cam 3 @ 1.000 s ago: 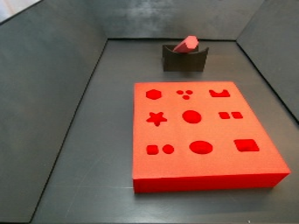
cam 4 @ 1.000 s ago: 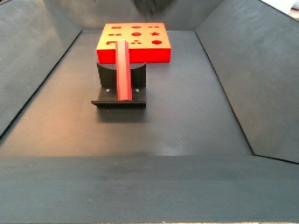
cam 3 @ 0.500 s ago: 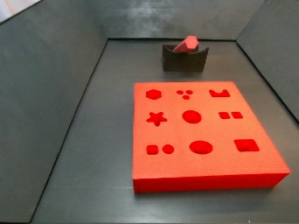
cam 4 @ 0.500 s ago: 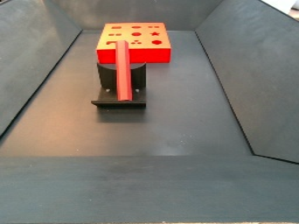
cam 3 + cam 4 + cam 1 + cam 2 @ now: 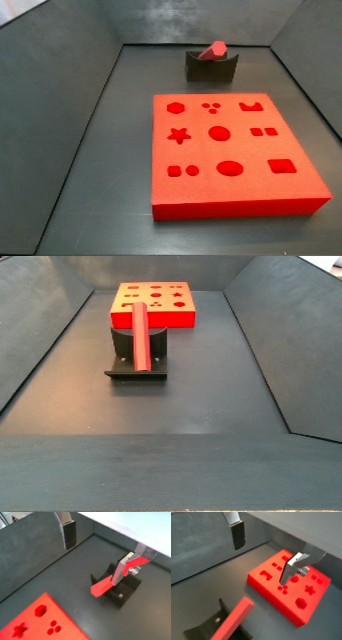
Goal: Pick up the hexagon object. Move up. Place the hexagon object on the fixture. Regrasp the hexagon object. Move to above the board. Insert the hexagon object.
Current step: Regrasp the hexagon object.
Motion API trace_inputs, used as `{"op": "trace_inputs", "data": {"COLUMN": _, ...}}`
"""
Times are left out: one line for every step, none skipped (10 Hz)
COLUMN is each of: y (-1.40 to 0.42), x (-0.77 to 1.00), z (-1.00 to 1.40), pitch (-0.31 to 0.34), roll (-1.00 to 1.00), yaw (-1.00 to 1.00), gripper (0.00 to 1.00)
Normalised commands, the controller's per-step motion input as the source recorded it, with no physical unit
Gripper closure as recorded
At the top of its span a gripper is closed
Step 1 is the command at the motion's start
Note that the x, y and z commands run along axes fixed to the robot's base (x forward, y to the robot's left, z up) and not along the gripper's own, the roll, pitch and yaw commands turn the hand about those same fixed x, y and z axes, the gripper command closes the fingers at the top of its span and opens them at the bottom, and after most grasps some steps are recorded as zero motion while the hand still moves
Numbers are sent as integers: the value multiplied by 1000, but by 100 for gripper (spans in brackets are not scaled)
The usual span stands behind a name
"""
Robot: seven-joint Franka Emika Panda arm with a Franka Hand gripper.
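The hexagon object (image 5: pixel 214 49), a slim red-pink bar, lies in the notch of the dark fixture (image 5: pixel 211 69) at the far end of the floor, behind the red board (image 5: pixel 243 150). In a side view the bar (image 5: pixel 140 336) lies lengthwise across the fixture (image 5: pixel 134 369), in front of the board (image 5: pixel 171 319). My gripper (image 5: pixel 93 554) is open and empty, high above the bar (image 5: pixel 101 588) and the fixture (image 5: pixel 127 596). In a wrist view the gripper (image 5: pixel 263 554) hangs over the board (image 5: pixel 278 604), with the bar (image 5: pixel 231 622) to one side. The gripper is out of both side views.
Dark grey walls enclose the floor (image 5: pixel 114 150) on all sides. The board's top has cut-outs, among them a hexagon (image 5: pixel 175 108), a star (image 5: pixel 178 135) and circles.
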Motion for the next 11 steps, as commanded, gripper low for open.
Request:
{"op": "trace_inputs", "data": {"y": -20, "x": 3, "z": 10, "pitch": 41, "roll": 1000, "yaw": 13, "gripper": 0}}
{"op": "trace_inputs", "data": {"y": -19, "x": 7, "z": 11, "pitch": 40, "roll": 1000, "yaw": 14, "gripper": 0}}
{"op": "trace_inputs", "data": {"y": -18, "x": 10, "z": 12, "pitch": 43, "roll": 1000, "yaw": 16, "gripper": 0}}
{"op": "trace_inputs", "data": {"y": -18, "x": 11, "z": 10, "pitch": 51, "roll": 1000, "yaw": 19, "gripper": 0}}
{"op": "trace_inputs", "data": {"y": -23, "x": 17, "z": 10, "pitch": 60, "roll": 1000, "yaw": 21, "gripper": 0}}
{"op": "trace_inputs", "data": {"y": -22, "x": 25, "z": 11, "pitch": 66, "roll": 1000, "yaw": 24, "gripper": 0}}
{"op": "trace_inputs", "data": {"y": -25, "x": 45, "z": 1, "pitch": 79, "roll": 1000, "yaw": 29, "gripper": 0}}
{"op": "trace_inputs", "data": {"y": -28, "x": 58, "z": 0, "pitch": 92, "roll": 1000, "yaw": 34, "gripper": 0}}
{"op": "trace_inputs", "data": {"y": -31, "x": 74, "z": 6, "pitch": 114, "roll": 1000, "yaw": 44, "gripper": 0}}
{"op": "trace_inputs", "data": {"y": -34, "x": 79, "z": 4, "pitch": 126, "roll": 1000, "yaw": 49, "gripper": 0}}
{"op": "trace_inputs", "data": {"y": -38, "x": 92, "z": -1, "pitch": 151, "roll": 1000, "yaw": 67, "gripper": 0}}
